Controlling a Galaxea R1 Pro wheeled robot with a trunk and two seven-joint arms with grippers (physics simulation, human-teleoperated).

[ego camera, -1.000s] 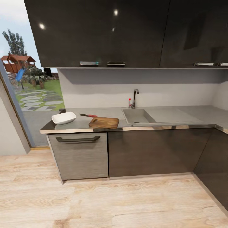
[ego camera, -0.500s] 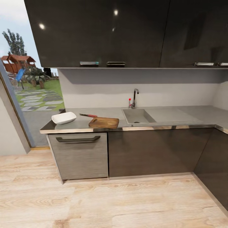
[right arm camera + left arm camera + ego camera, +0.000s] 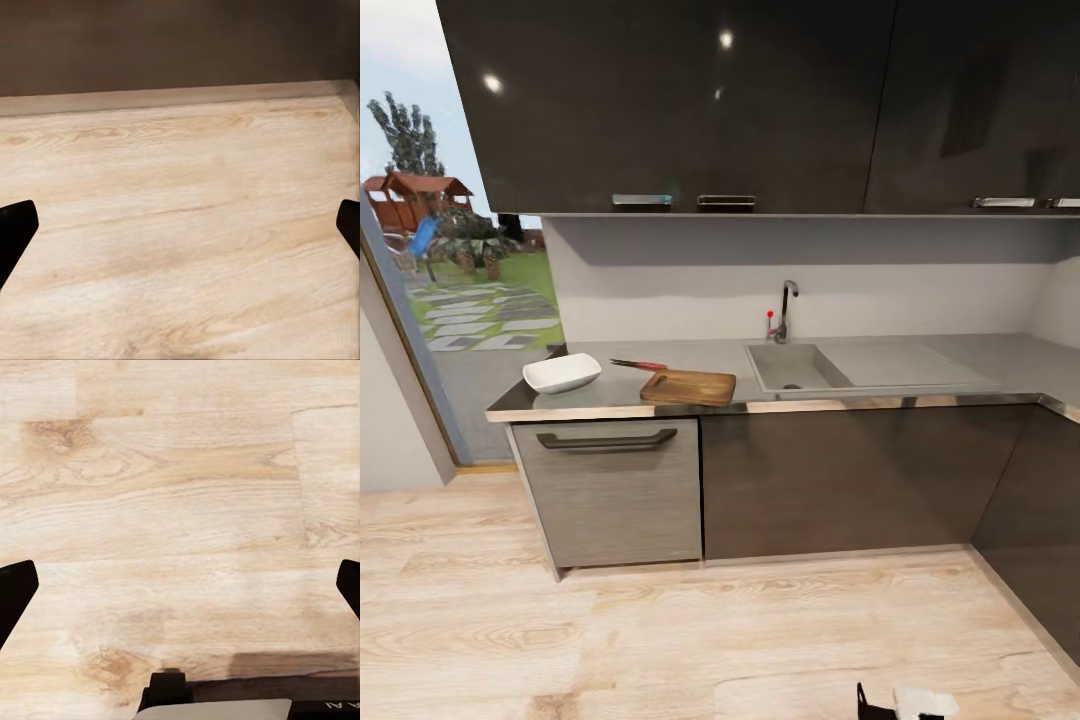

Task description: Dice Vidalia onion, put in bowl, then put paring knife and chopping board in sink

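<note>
Countertop (image 3: 920,352) with one bowl (image 3: 561,372), one paring knife (image 3: 637,364), one chopping board (image 3: 688,386); both pincers (image 3: 180,585) (image 3: 180,225) wide apart

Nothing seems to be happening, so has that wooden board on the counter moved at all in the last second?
No. The chopping board lies just as before, between the bowl and the sink.

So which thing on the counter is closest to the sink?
The wooden chopping board. It lies just beside the sink; the knife and white bowl sit farther away.
</note>
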